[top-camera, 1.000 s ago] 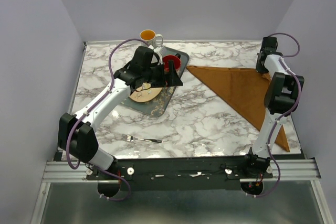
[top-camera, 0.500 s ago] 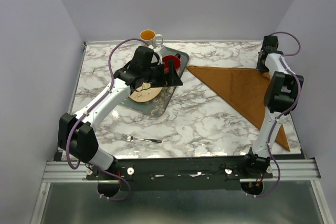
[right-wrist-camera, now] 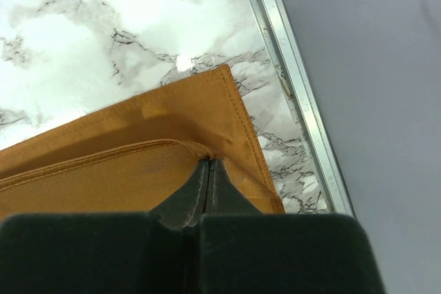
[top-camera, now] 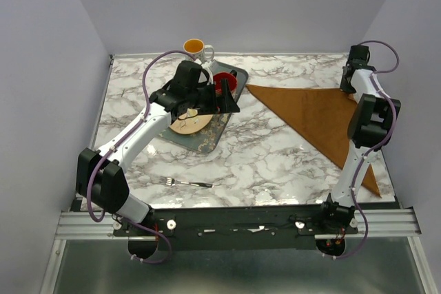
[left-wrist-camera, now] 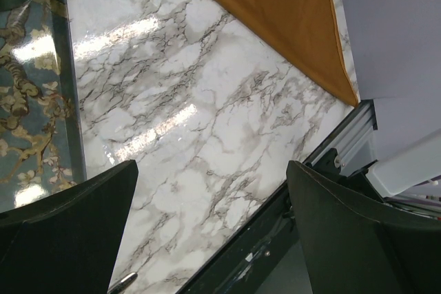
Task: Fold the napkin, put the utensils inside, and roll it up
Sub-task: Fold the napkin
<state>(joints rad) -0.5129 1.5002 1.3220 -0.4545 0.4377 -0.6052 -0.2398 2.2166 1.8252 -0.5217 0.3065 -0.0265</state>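
Pinching a top layer of the napkin (top-camera: 310, 115) at the far-right corner of the surface (top-camera: 262, 160), the right fingers (right-wrist-camera: 208, 177) are clamped shut; so thin a hold could slip, spoiling the fold. Over the tray (top-camera: 207, 140) the left fingers (top-camera: 231, 101) gape empty, the fork (top-camera: 187, 183) by the near edge.

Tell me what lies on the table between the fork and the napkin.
Nothing: in the top view, only bare marble table separates the fork from the napkin.
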